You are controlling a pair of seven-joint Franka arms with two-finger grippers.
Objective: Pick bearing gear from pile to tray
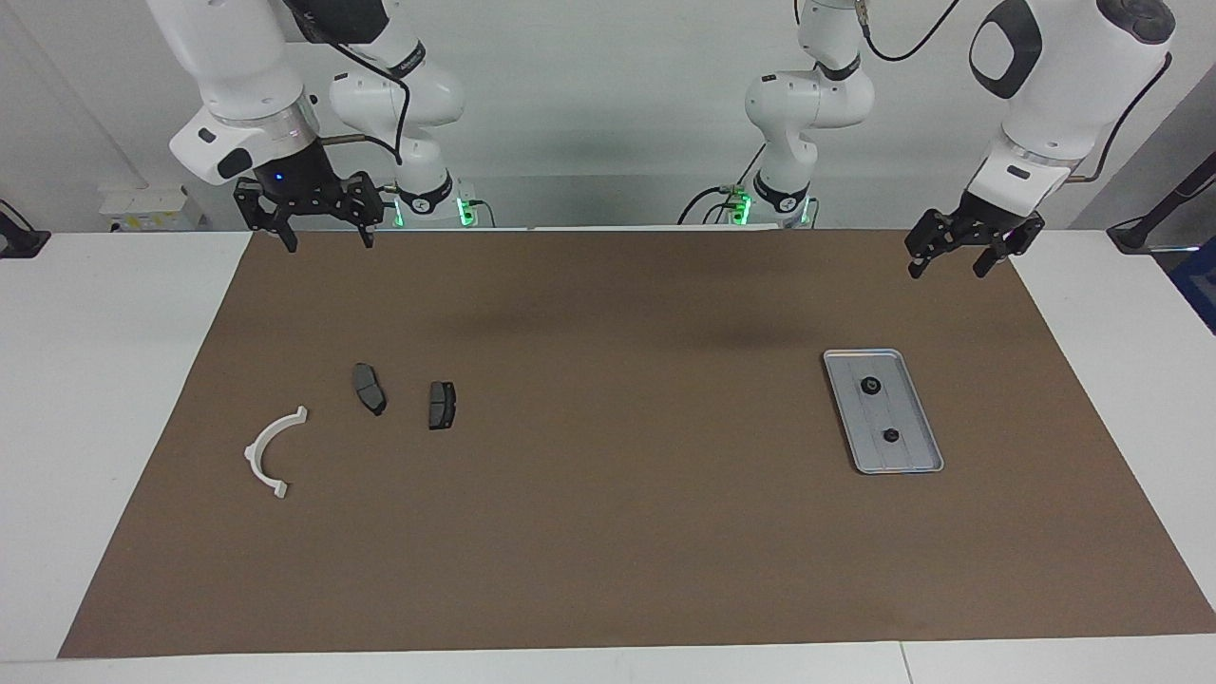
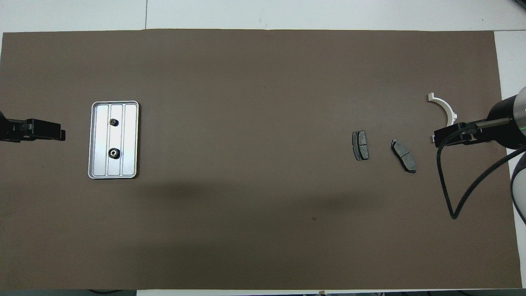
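Already two bearing gears (image 1: 871,386) sit in the tray (image 1: 926,418), both jaws spread, aloft.

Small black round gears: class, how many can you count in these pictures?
2. Both small black round gears lie in the shallow silver-grey metal tray: one nearer the robots, one farther. None visible elsewhere.

Overhead: right arm's black link and cable cover one end of the white curved arc (image 2: 444,107). Left gripper (image 2: 61,134) is cut off by the frame edge, only its dark tip shows. Two small black round pieces (image 2: 113,153) in the tray (image 2: 92,139) are too small to identify (teeth or bore not resolvable). Facing view: both arms' upper links are cropped at the top edge.
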